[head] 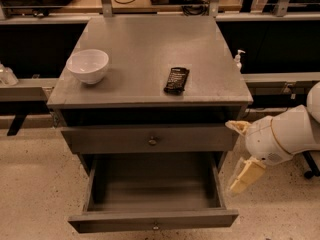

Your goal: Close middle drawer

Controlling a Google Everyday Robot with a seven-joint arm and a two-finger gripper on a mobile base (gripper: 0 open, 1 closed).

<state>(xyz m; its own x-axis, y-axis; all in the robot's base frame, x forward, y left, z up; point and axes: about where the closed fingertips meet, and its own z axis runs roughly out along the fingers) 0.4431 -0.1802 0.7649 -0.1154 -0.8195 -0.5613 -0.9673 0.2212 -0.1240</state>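
Middle drawer (152,191) sits in the lower centre of the frame, pulled far out of the grey cabinet (150,44). I can see its whole deep box, and nothing lies on its floor. Its low flat front (110,220) runs along the bottom edge of the frame, with a small round knob (156,227) at the centre.

Above it, the taller drawer front (110,140) crosses the middle of the frame and has its own centre knob (152,140). A dark gap shows between that front and the cabinet top.

My gripper (232,157) is at the right of the frame, just beside the cabinet's right side, on a white arm (287,134) that comes in from the right edge. Its two cream fingers are spread wide and hold nothing. The upper finger (237,126) is close to the right end of the taller drawer front, though I cannot tell whether it touches. The lower finger (246,176) hangs outside the right wall of the middle drawer's box and is clear of that drawer's front.

On the cabinet top, a white bowl (88,65) stands upright at the left. A dark flat object (177,80), either a remote or a wrapped bar, lies right of centre, well apart from the bowl. A small pump bottle (239,60) stands just past the top's right edge. Speckled floor (35,184) fills the lower left.
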